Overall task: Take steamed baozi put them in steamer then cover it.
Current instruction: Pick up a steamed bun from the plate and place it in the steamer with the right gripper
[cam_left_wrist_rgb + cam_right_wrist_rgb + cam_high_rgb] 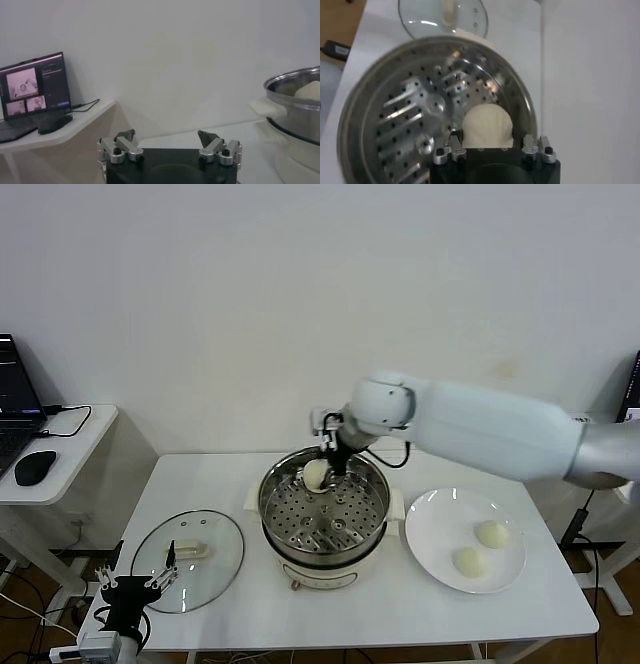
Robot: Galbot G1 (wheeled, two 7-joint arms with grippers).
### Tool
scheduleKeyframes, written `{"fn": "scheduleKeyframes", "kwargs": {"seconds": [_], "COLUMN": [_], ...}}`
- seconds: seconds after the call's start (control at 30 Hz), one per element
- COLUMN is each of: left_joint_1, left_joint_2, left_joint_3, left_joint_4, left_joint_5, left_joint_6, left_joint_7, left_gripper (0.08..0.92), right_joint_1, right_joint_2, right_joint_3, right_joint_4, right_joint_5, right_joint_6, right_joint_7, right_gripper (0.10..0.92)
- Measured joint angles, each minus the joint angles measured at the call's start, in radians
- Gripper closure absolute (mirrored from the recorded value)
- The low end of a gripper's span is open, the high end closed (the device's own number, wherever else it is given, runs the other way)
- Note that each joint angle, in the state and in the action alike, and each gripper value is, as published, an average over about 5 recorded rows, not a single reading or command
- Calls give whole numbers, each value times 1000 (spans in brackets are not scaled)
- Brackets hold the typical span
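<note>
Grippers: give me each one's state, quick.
Left gripper: open, holding nothing, raised beside the table.
Right gripper: fingers closed on a baozi, inside the steamer.

light: bright, even, soft shadows | glare: steamer (420, 115) rim and floor, lid (187, 560) glass | blur: right wrist view steamer smeared, near gripper housing soft along bottom edge

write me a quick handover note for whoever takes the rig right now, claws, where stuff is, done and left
Right claw: inside the steamer at its far side, shut on a baozi, not yet released.
Left claw: open, empty, parked raised at the table's front left corner.
Two more baozi wait on the white plate, right of the steamer.
The glass cover lies flat on the table, left of the steamer.
Done: first bun carried over.
Left: release it, move the other two, put the cover on.
</note>
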Motion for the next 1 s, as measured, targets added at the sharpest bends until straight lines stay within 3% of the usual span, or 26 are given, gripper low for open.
{"fn": "scheduleKeyframes", "kwargs": {"seconds": [0.67, 1.0], "left_joint_1": [-7, -10], "left_joint_2": [1, 6], "left_joint_3": [-3, -4], "left_joint_4": [11, 14], "left_joint_5": [-2, -2], "left_joint_6": [-3, -3], "left_joint_7": [0, 1], "left_gripper": [177, 177], "right_joint_1": [-110, -98], "right_joint_2": [161, 146], "right_joint_3": [-22, -5], "right_joint_4": [-108, -99], "right_joint_5": [28, 24], "right_joint_6": [-62, -64], "right_joint_7": [75, 52], "right_gripper": [414, 218]}}
